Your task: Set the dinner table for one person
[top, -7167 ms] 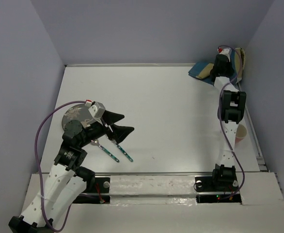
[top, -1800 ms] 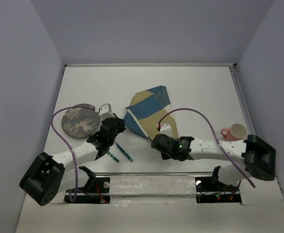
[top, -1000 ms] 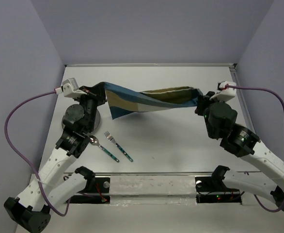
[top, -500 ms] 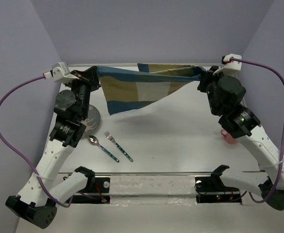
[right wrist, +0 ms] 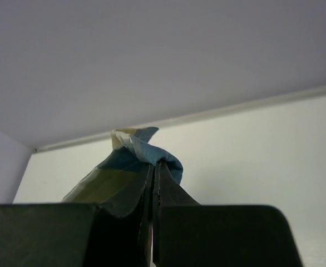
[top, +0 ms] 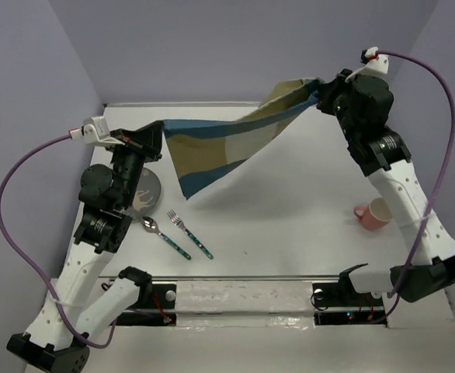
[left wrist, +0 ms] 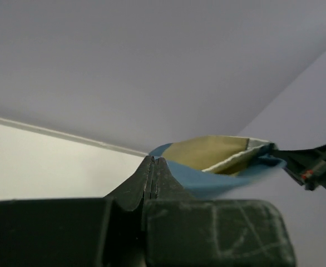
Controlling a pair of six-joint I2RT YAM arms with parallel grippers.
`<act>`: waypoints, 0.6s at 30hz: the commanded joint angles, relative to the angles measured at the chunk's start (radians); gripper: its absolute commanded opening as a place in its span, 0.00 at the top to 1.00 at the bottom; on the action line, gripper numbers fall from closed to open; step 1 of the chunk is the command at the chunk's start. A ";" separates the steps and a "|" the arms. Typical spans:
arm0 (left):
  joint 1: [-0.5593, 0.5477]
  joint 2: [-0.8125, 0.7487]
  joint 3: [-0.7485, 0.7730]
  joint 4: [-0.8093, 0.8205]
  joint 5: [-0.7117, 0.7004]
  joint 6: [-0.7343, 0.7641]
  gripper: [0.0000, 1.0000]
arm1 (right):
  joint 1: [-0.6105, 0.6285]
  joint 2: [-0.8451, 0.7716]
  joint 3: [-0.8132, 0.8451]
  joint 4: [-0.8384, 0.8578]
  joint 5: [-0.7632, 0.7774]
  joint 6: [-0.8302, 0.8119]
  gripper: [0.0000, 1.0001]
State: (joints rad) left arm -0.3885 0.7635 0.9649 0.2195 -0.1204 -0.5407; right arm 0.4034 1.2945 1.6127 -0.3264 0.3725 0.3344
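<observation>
The blue-and-tan checked placemat (top: 212, 144) hangs in the air above the white dinner table (top: 290, 210), stretched between both arms. My left gripper (top: 159, 129) is shut on its left corner, and my right gripper (top: 319, 87) is shut on its right corner, higher up near the back wall. The cloth slants up to the right and a loose corner droops toward the table. In the left wrist view the jaws (left wrist: 153, 161) are pressed together with the placemat (left wrist: 218, 164) running off to the right. In the right wrist view the placemat (right wrist: 127, 164) bunches over the shut tips (right wrist: 154, 164).
A grey plate (top: 145, 196) lies at the left, partly hidden by my left arm. A spoon (top: 158, 231) and a fork (top: 190, 235) with teal handles lie near the front. A pink cup (top: 373, 214) stands at the right beside my right arm.
My right gripper has risen and moved back with its corner. My left gripper has risen too. The placemat now slants upward to the right, and the pink cup shows fully.
</observation>
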 commanded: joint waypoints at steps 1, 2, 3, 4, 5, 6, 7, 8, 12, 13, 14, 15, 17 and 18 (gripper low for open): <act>0.008 -0.058 -0.095 0.021 0.005 -0.007 1.00 | -0.201 0.005 -0.086 -0.019 -0.440 0.245 1.00; 0.008 -0.055 -0.107 0.024 0.010 -0.016 1.00 | -0.201 -0.009 -0.124 0.010 -0.448 0.250 1.00; 0.008 -0.046 -0.132 0.038 0.016 -0.024 1.00 | -0.201 -0.038 -0.135 0.015 -0.451 0.261 1.00; 0.010 -0.040 -0.143 0.050 0.018 -0.027 1.00 | -0.201 -0.050 -0.145 0.015 -0.461 0.264 1.00; 0.011 -0.035 -0.152 0.063 0.016 -0.030 1.00 | -0.201 -0.063 -0.152 0.015 -0.466 0.265 1.00; 0.014 -0.009 -0.161 0.075 0.013 -0.031 1.00 | -0.201 -0.079 -0.164 0.015 -0.472 0.265 1.00; 0.019 0.014 -0.160 0.087 0.010 -0.036 1.00 | -0.201 -0.080 -0.168 0.016 -0.475 0.264 1.00; 0.034 0.040 -0.150 0.109 0.022 -0.041 1.00 | -0.201 -0.075 -0.168 0.023 -0.487 0.265 1.00; 0.068 0.225 -0.022 0.149 0.077 -0.065 1.00 | -0.201 0.060 -0.099 0.049 -0.527 0.276 1.00; 0.079 0.319 0.083 0.146 0.105 -0.058 1.00 | -0.201 0.106 0.002 0.040 -0.547 0.275 1.00; 0.089 0.363 0.154 0.109 0.116 -0.054 1.00 | -0.213 0.188 0.062 0.035 -0.564 0.279 1.00; 0.112 0.435 0.296 0.059 0.178 -0.053 1.00 | -0.231 0.216 0.178 0.027 -0.599 0.294 1.00; 0.114 0.458 0.403 0.047 0.194 -0.030 1.00 | -0.232 0.210 0.258 0.036 -0.580 0.267 1.00; 0.109 0.439 0.453 0.047 0.174 -0.021 1.00 | -0.232 0.181 0.266 0.059 -0.564 0.256 1.00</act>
State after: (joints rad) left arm -0.2958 1.2240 1.1614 0.2035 -0.0032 -0.5919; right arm 0.1909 1.4948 1.7172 -0.3485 -0.1551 0.6056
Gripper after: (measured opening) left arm 0.014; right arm 0.020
